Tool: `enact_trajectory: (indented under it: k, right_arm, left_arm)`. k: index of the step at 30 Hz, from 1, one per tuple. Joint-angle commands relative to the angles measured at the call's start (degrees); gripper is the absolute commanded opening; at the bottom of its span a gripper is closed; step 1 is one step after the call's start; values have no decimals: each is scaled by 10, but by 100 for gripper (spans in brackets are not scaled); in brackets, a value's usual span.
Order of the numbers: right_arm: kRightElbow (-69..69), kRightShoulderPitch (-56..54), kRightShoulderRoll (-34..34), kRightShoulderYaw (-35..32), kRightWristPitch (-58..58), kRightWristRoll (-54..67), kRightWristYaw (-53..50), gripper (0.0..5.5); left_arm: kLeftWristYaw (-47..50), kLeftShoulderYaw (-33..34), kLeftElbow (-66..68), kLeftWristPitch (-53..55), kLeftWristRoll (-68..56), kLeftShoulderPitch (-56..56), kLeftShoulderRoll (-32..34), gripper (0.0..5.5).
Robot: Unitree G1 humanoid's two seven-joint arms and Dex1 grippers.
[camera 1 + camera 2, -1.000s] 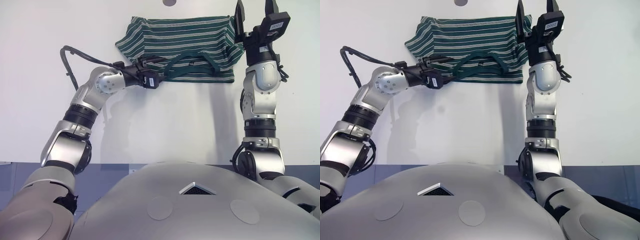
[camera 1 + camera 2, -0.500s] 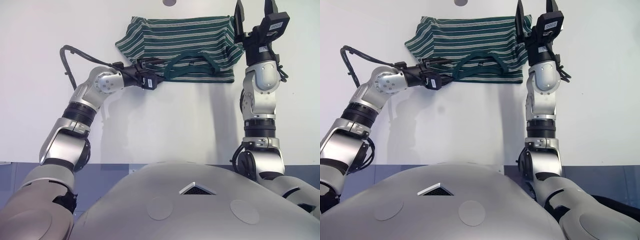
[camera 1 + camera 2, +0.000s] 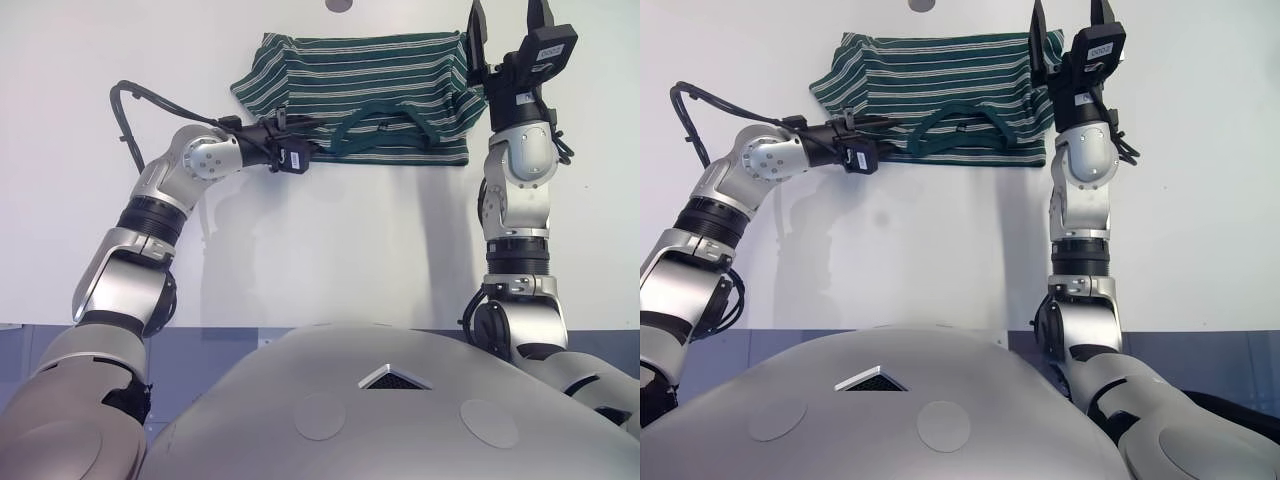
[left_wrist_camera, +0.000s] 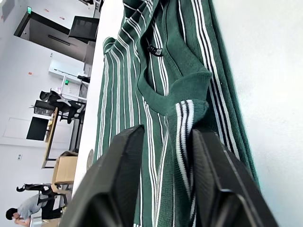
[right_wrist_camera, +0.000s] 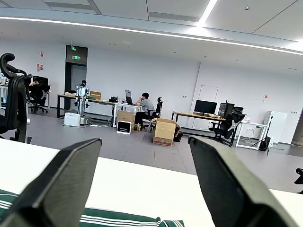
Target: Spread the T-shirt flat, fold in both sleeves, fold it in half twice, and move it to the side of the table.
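Note:
The green T-shirt (image 3: 370, 80) with thin white stripes lies partly folded at the far middle of the white table (image 3: 330, 250), collar toward me. My left gripper (image 3: 310, 135) lies low at the shirt's near left edge beside the collar. Its fingers (image 4: 123, 179) stand a little apart, open, with a bunched striped fold of the T-shirt (image 4: 184, 118) between them. My right gripper (image 3: 508, 20) is held about level, pointing away from me, above the shirt's right edge. It is open, with nothing between its fingers (image 5: 61, 184).
Bare white table stretches to the left and right of the shirt and across the whole near half. A small grey round mark (image 3: 339, 5) sits at the far edge. The table's near edge (image 3: 300, 326) runs just ahead of my body.
My left arm has swung its elbow outward, and the left gripper has slid a little to the left and farther away along the shirt's near edge. The right arm has not moved.

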Motion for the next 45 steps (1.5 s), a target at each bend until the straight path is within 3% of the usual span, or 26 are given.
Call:
enact_trajectory:
  k: [1, 5, 8, 14, 17, 23, 28, 35, 45]
  right_arm:
    - [-5, -10, 1, 1, 3, -4, -3, 345]
    - [-6, -13, -4, -3, 2, -4, -3, 345]
    - [-9, -17, -25, -9, 5, 1, 14, 345]
    - [-29, -14, -194, 18, 22, 27, 245, 345]
    - [-7, 4, -282, 67, -37, -22, 356, 345]
    - [88, 4, -358, 117, -129, -77, 445, 345]
    - [186, -29, -329, 147, -225, -145, 384, 345]
    - [273, -63, -308, 149, -376, -246, 208, 345]
    - [284, -46, -314, 179, -431, -339, 99, 345]
  left_arm:
    - [-10, 0, 2, -4, -13, -3, 1, 92]
    - [-20, -1, 1, -9, -23, -3, 0, 11]
    - [-15, 1, 3, -9, -20, -4, -1, 1]
    - [-19, 37, -35, -9, -81, -6, 8, 1]
    - [-9, 52, -27, -11, -84, -8, 12, 1]
    - [9, 66, -24, -10, -76, -13, 4, 1]
    - [11, 63, -27, -11, -73, -11, -3, 1]
    - [8, 59, -36, -16, -71, -5, -6, 1]
    - [12, 61, -48, -15, -72, 4, -7, 1]
